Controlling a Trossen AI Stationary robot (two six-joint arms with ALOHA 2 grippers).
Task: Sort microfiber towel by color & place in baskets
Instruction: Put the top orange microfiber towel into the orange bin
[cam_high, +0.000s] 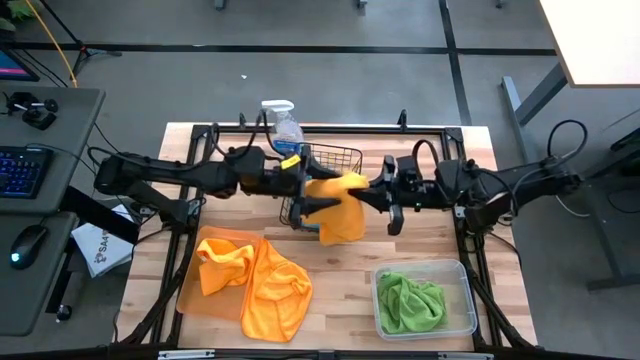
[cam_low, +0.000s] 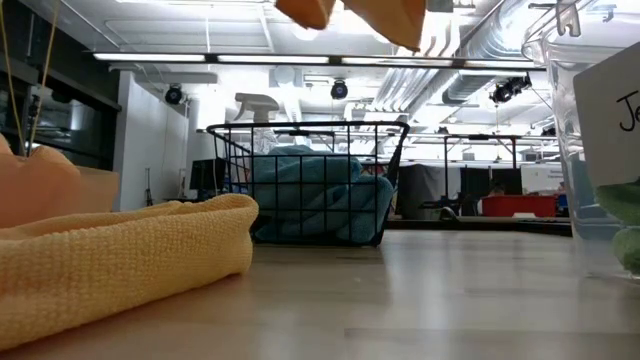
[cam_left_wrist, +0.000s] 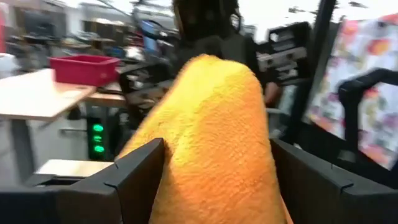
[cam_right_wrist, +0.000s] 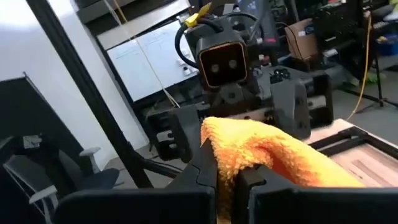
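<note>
While two orange towels (cam_high: 260, 283) lie on the flat orange tray (cam_high: 188, 290), a third orange towel (cam_high: 338, 207) hangs fuzzy and crumpled above the table beside the black wire basket (cam_high: 340, 158). Right gripper (cam_high: 366, 193) is clamped tight on it, and left gripper (cam_high: 312, 207) stands wide, fingers either side. One green towel (cam_high: 409, 302) fills the clear tub (cam_high: 468, 300); the basket holds what seems one turquoise towel (cam_low: 310, 190).

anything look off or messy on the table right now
One thing: the orange towels are not sitting neatly in the orange tray; one spills over its edge onto the table. The green towel sits inside the clear tub, and the blue towel inside the wire basket.
</note>
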